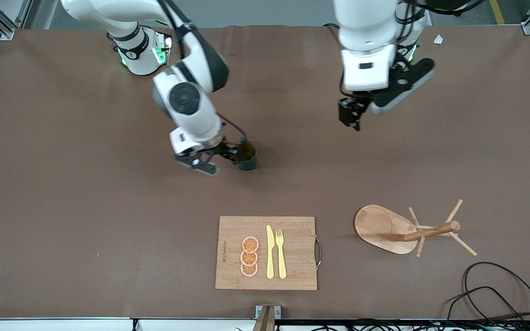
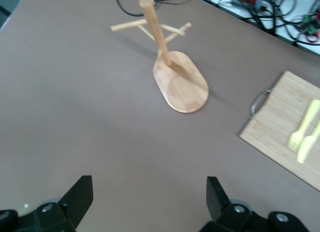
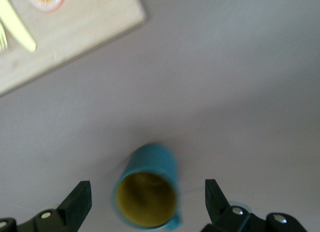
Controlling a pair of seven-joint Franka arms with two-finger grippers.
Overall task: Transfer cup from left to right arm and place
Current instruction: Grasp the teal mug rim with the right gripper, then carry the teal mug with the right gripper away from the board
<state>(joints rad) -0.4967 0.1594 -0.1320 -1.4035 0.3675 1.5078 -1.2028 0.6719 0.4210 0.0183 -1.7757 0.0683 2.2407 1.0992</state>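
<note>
Front view: The cup [image 1: 248, 156] stands upright on the desk [image 1: 62, 193], about midway between the two ends and farther from the front camera than the cutting board [image 1: 292, 253]. The right hand [image 1: 233, 154] is well above the cup. Its fingers are still short of the cup's rim. The left hand [image 1: 354, 115] hangs raised over bare desk toward the left arm's end, and that arm is moving. The peg rack [image 1: 403, 230] stands beside the board, toward the left arm's end.

Left wrist view: The left hand [image 2: 149, 197] has its fingers spread wide with nothing between them. This view shows that clearly. It also shows the rack upright and the fork [image 2: 305, 124] on the board.

Right wrist view: The right hand [image 3: 148, 199] is open. The cup [image 3: 148, 189] sits below the gap between the fingers, touching neither, with its tan inside visible. The front view does not show this gap.

Risk: If the hand closes off-centre, one finger could push the cup sideways or tip it. A finger striking the small handle could rotate the cup.
</note>
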